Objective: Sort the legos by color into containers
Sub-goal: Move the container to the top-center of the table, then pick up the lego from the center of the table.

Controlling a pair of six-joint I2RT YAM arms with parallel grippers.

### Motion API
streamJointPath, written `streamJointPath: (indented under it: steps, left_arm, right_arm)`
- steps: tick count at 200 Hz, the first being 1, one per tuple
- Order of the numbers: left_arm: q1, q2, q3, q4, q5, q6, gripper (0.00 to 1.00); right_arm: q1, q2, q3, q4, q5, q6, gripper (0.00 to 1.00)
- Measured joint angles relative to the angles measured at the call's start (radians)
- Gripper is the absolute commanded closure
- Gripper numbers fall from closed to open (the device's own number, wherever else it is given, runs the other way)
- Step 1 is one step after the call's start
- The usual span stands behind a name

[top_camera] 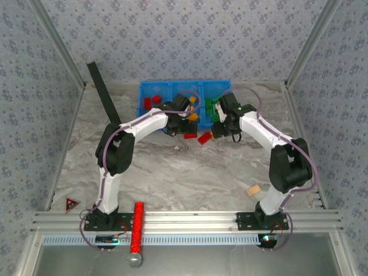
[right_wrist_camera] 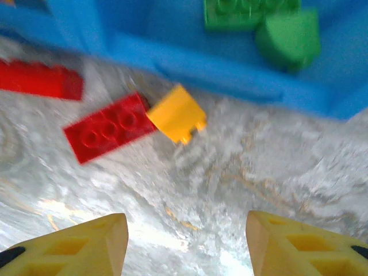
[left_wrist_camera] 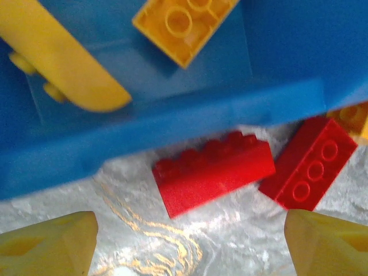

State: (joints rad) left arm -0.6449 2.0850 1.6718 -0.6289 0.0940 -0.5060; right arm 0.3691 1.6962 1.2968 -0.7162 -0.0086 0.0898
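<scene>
Seeing left gripper spread wide, nothing pinched, low over marble table. Dead ahead at 12 o'clock: red brick on its side, just in front of blue bin wall; can't tell if touching. Long axis roughly 8-to-2, near parallel to the finger line, so probably needs a wrist turn to pinch across the short width. 2nd red brick at 1 o'clock, close beside the 1st. Right gripper partly spread, also empty. Orange-yellow brick at its 12 o'clock, touching that 2nd red brick at 11. Judging left arm nearer the side-lying red, right nearer the orange-yellow. Yellow legos and green legos already binned.
</scene>
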Motion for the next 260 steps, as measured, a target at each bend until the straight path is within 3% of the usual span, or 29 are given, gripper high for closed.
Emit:
streamJointPath:
  steps: [156, 213, 260]
  left_arm:
    - [0.03, 0.116, 0.203, -0.077, 0.004, 0.016, 0.16]
    - [0.032, 0.116, 0.232, -0.08, 0.026, 0.019, 0.16]
    - [0.032, 0.112, 0.234, -0.078, 0.037, 0.019, 0.16]
  right_arm:
    - [-0.051, 0.237, 0.083, 0.138, -0.1, -0.006, 0.22]
    - [-0.051, 0.283, 0.104, 0.153, -0.112, 0.031, 0.25]
    - [-0.055, 0.323, 0.129, 0.157, -0.11, 0.081, 0.38]
